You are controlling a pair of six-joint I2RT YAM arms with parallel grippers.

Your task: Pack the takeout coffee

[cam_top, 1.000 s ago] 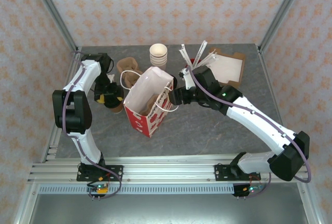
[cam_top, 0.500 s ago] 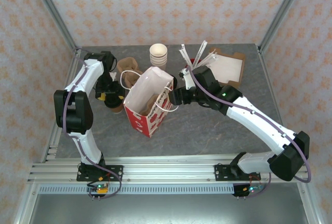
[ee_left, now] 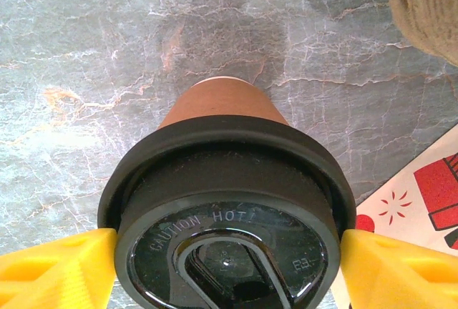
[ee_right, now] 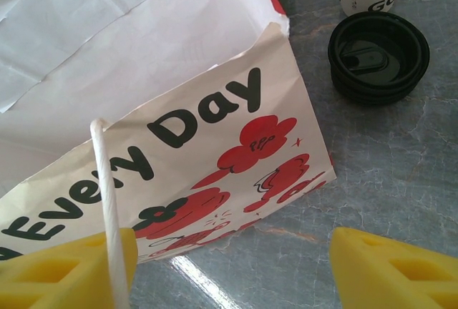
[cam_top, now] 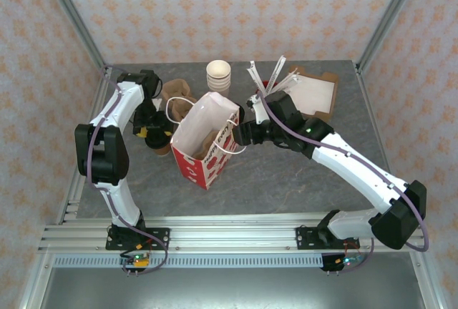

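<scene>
The takeout coffee [ee_left: 225, 202], a tan paper cup under a black "CAUTION HOT" lid, stands upright left of the red-and-white bag [cam_top: 204, 144]. My left gripper [ee_left: 225, 252] is over it, its yellow fingers [ee_left: 61, 266] pressed against both sides of the lid. From above, that gripper [cam_top: 150, 132] covers most of the cup [cam_top: 160, 144]. The bag [ee_right: 179, 109] stands open, leaning. My right gripper [ee_right: 229, 266] is open at the bag's right side, the white handle [ee_right: 107, 202] running across its left finger. From above, the right gripper [cam_top: 240, 135] sits at the bag's rim.
A stack of lidless cream cups [cam_top: 218, 76] stands at the back, with loose black lids [ee_right: 378, 55] beside it. A brown pulp carrier [cam_top: 175, 91] lies behind the coffee. Straws [cam_top: 275, 76] and a white sheet on brown card [cam_top: 311, 94] lie back right.
My left arm's wrist has shifted slightly back and to the right while staying on the cup. The right arm and the bag have not moved.
</scene>
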